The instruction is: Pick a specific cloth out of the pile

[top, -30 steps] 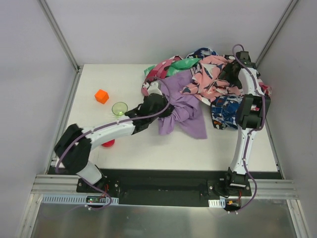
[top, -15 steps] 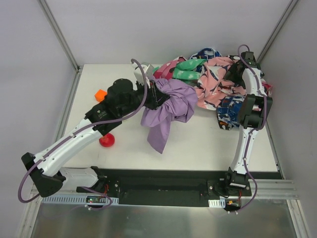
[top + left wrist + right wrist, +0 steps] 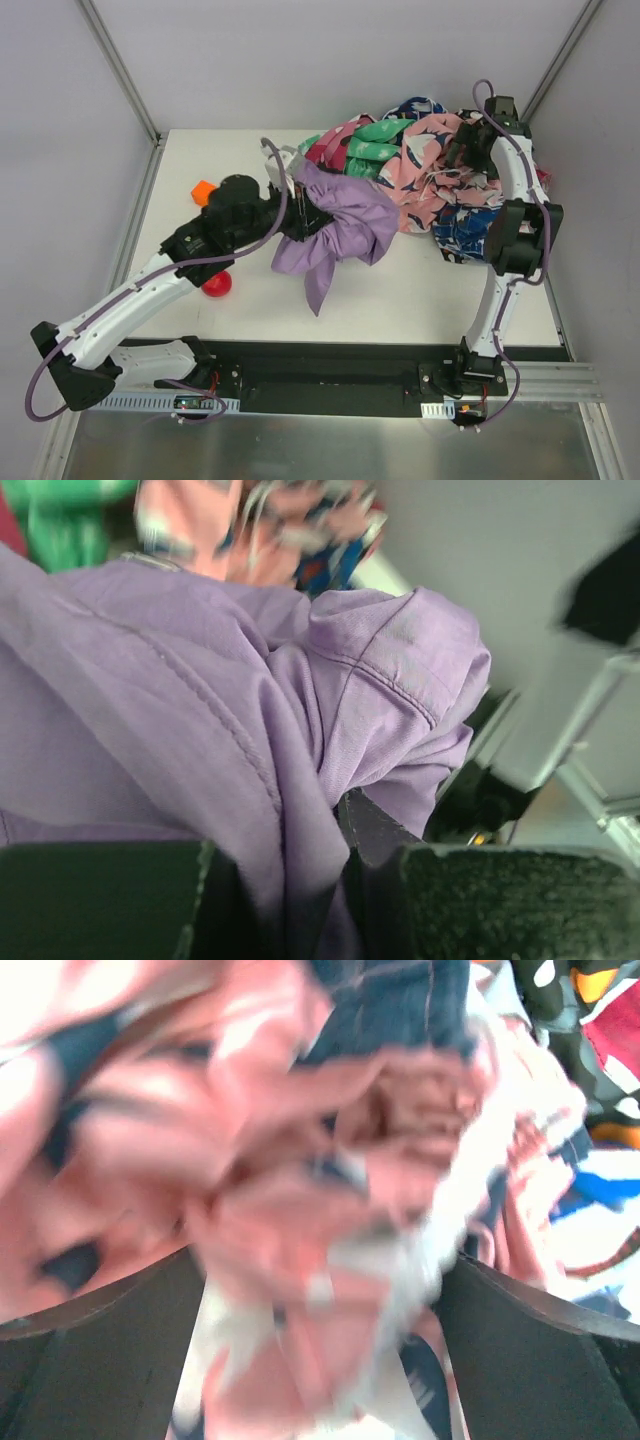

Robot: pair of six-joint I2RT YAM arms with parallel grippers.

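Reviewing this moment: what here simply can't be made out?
Top view: left tool tips, buried in purple cloth.
Top view: right tool, sunk into the pile.
Right wrist view: pink cloth print, motion-blurred.
Top view: orange cube and red object, partly behind left arm.

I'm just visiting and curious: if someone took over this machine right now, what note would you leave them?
Left end effector: shut on the purple cloth, which is bunched in it.
Right end effector: down in the pile, with pink cloth filling its gap. Whether it grips is unclear.
Done: the purple cloth is grabbed and sits at the pile's left side, a tail hanging toward the table.
Left: its far edge lies against the green cloth. Probably pull it fully clear, then set it down apart.
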